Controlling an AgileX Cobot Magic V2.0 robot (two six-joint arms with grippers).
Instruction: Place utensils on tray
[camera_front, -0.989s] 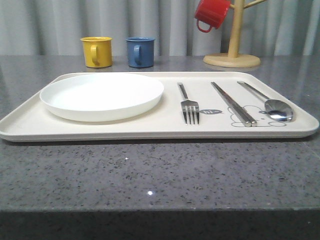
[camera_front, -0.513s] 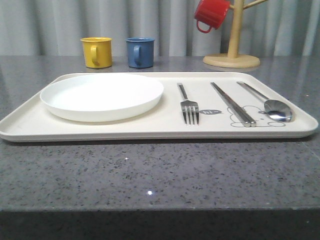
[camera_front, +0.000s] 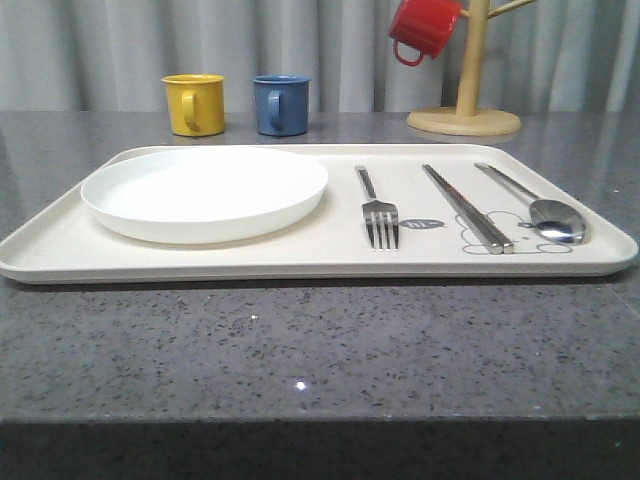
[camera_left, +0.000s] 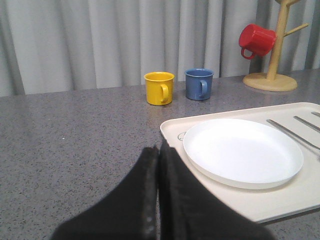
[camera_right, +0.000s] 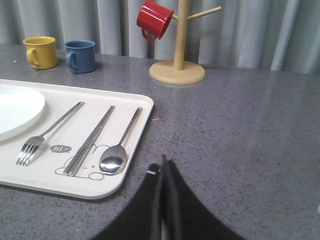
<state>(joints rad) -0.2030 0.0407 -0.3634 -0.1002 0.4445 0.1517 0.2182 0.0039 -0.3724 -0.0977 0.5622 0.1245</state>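
I judge the job done: plate (camera_front: 204, 192), fork (camera_front: 377, 209), chopsticks (camera_front: 466, 207) and spoon (camera_front: 535, 205) all lie on the tray (camera_front: 330, 262), plate toward 9 o'clock. Left claw (camera_left: 158, 186) and right claw (camera_right: 163, 192) are pressed together, empty, over the tabletop (camera_front: 320, 350).

A speckled grey stone table (camera_front: 320, 350) carries the cream tray (camera_front: 60, 250) near its front edge, with a yellow mug (camera_front: 193, 103), a blue mug (camera_front: 280, 104) and a wooden mug stand (camera_front: 463, 120) behind it

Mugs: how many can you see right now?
3. Yellow mug and blue mug stand side by side beyond the tray; red mug hangs on the wooden rack.
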